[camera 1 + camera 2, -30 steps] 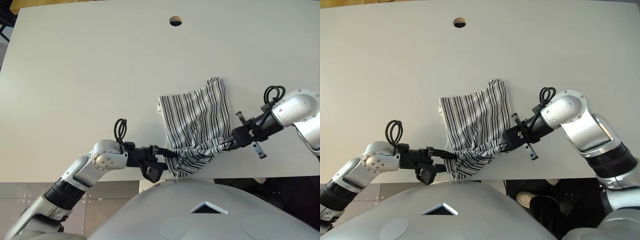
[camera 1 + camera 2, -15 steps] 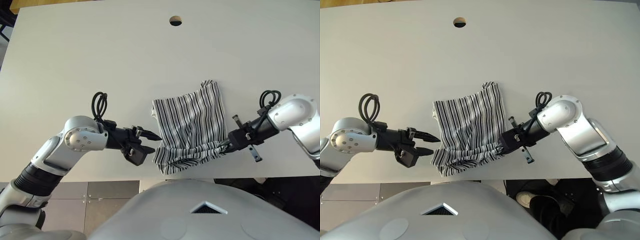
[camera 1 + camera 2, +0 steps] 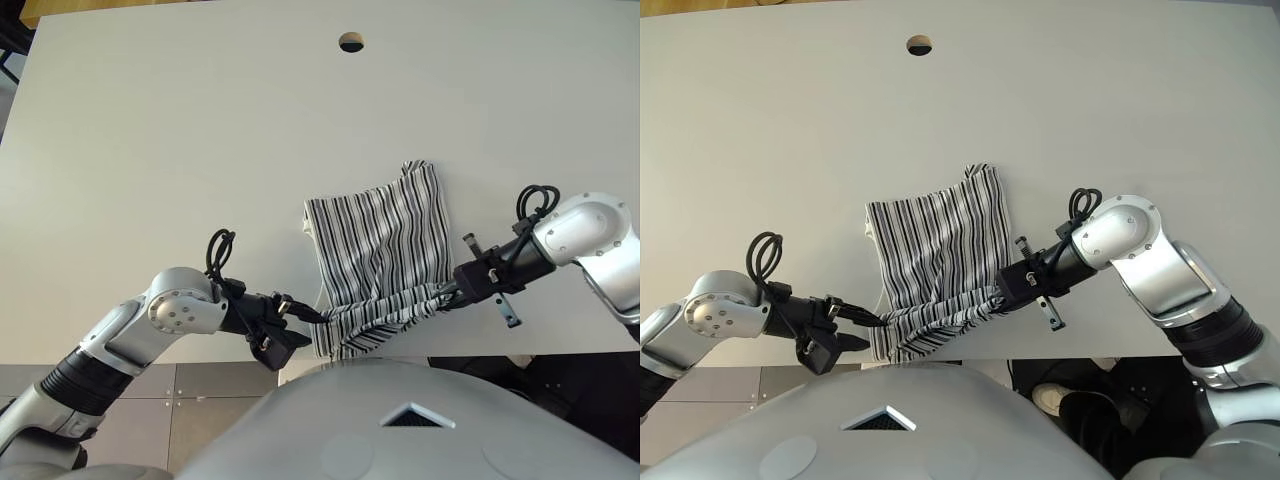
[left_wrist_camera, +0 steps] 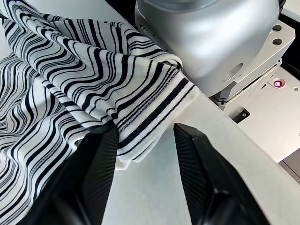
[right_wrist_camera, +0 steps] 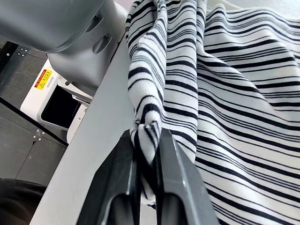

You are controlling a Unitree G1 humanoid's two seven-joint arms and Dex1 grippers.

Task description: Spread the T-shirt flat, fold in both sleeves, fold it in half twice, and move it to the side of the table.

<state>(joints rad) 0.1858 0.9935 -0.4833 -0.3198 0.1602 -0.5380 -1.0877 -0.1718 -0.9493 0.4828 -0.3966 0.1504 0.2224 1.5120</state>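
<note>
Left eye view has the black-and-white striped cotton T-shirt (image 3: 380,230) bunched at the white table's (image 3: 200,150) near edge, right gripper (image 3: 446,294) clamped on a gathered corner (likely to pull it taut), left gripper (image 3: 312,326) spread apart around the opposite hem, apparently lining up its pinch.

T-shirt (image 3: 385,240) on table (image 3: 180,150), near edge; hole (image 3: 351,42) behind

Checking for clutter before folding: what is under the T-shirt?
The T-shirt lies on the white table; the surface beneath the cloth is covered, so anything there is hidden.
</note>
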